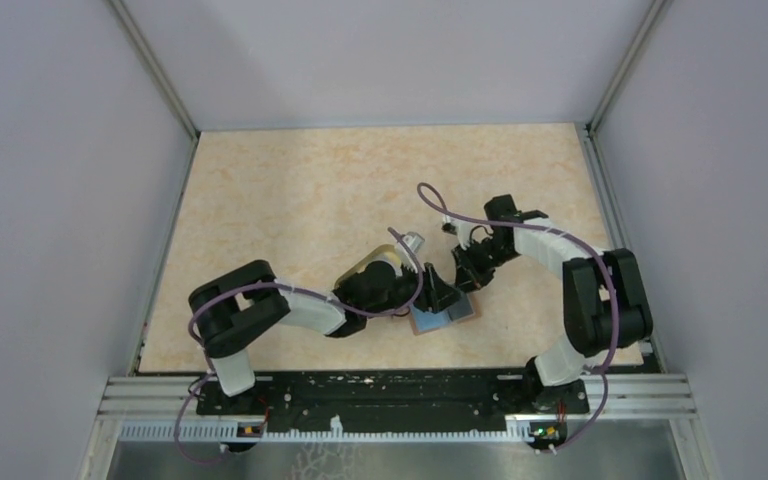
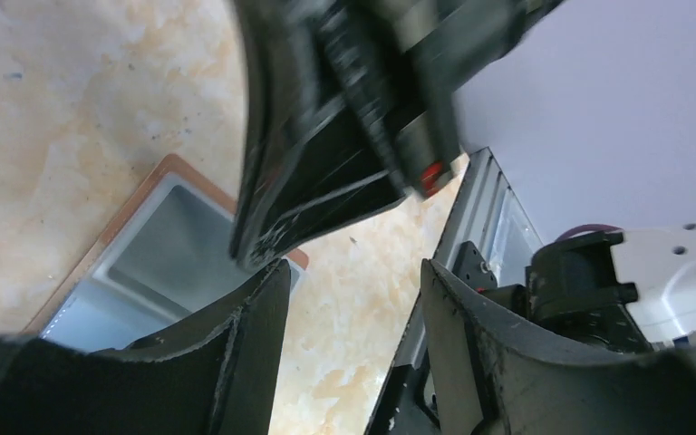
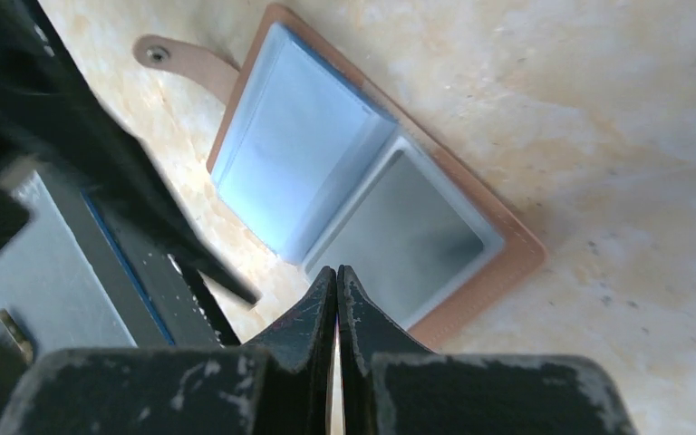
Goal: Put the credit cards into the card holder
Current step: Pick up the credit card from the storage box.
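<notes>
The card holder (image 1: 448,320) lies open on the table near the front, its light blue inside up, reddish-brown rim and tab (image 3: 179,60) showing. In the right wrist view the card holder (image 3: 326,172) sits just below and ahead of my right gripper (image 3: 337,270), which is shut with nothing seen between its fingers. My left gripper (image 2: 353,285) is open and empty, hovering at the card holder's (image 2: 140,249) edge, close beside the right gripper (image 1: 464,282). In the top view the left gripper (image 1: 438,294) hangs over the holder's far edge. The credit cards are out of view.
An oval tan-rimmed dish (image 1: 375,258) lies behind the left wrist, partly hidden by it. The left wrist's camera mount sits just beyond the dish. The metal frame rail (image 2: 485,213) runs along the table's near edge, close to the holder.
</notes>
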